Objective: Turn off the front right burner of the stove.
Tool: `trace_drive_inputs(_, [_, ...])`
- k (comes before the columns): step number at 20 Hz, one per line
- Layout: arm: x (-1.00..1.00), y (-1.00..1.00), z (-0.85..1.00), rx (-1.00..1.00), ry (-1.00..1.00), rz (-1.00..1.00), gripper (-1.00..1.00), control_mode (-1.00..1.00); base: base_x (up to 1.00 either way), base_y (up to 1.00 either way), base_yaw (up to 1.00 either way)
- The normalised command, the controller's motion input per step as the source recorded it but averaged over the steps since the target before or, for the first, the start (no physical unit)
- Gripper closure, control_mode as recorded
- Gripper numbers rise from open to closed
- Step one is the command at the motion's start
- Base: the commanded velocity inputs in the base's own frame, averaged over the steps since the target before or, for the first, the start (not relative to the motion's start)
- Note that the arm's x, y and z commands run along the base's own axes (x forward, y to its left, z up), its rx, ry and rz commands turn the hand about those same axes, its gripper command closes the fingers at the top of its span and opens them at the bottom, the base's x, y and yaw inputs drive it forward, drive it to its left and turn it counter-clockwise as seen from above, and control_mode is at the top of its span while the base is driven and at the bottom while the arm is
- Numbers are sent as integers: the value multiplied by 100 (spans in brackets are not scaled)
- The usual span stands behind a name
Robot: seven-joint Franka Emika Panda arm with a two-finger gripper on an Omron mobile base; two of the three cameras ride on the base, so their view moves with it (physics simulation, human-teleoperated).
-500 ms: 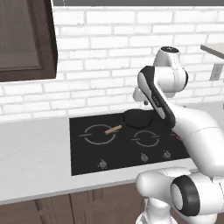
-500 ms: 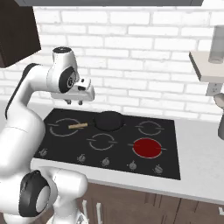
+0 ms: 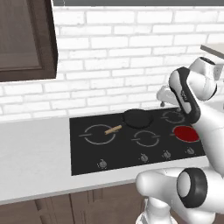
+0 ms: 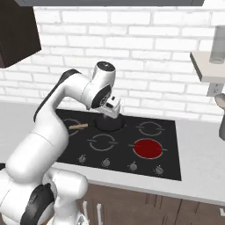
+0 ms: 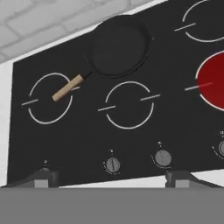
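The stove (image 3: 87, 153) (image 4: 169, 169) is a black glass cooktop set in a white counter. Its front right burner (image 3: 185, 133) (image 4: 148, 148) (image 5: 213, 81) glows red. A row of small round knobs (image 4: 132, 166) (image 5: 162, 158) runs along the front edge; the rightmost knob (image 3: 190, 151) (image 4: 158, 169) (image 5: 222, 148) sits just before the red zone. My gripper (image 3: 162, 99) (image 4: 113, 107) (image 5: 109, 179) hangs open and empty above the back middle of the cooktop, left of the red burner and well above the knobs.
A black pan (image 3: 136, 117) (image 4: 108, 123) (image 5: 118, 46) with a wooden handle (image 5: 68, 87) rests on the back middle of the stove, under my hand. A shelf (image 4: 208, 66) juts out at the right wall. A dark cabinet (image 3: 26, 39) hangs at upper left.
The arm has swung right and lower over the cooktop; the hand now hangs above the pan. In the left base view the red burner has come out from behind the arm.
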Motion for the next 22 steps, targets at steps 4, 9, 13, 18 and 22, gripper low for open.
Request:
trace_drive_inputs(4, [14,-100,-68,17,10,-28,-100,-100,0,0,0])
trace_drive_inputs(9, [23,-100,-70,12,1,-7,-100,-100,0,0,0])
trace_drive_inputs(13, [3,-100,-58,-8,0,8,-100,-100,0,0,0])
trace_drive_inputs(18, [0,-87,-56,-24,0,17,-100,-100,0,0,0])
trace_drive_inputs(22, [19,-8,-43,-36,6,16,-100,-100,0,0,0])
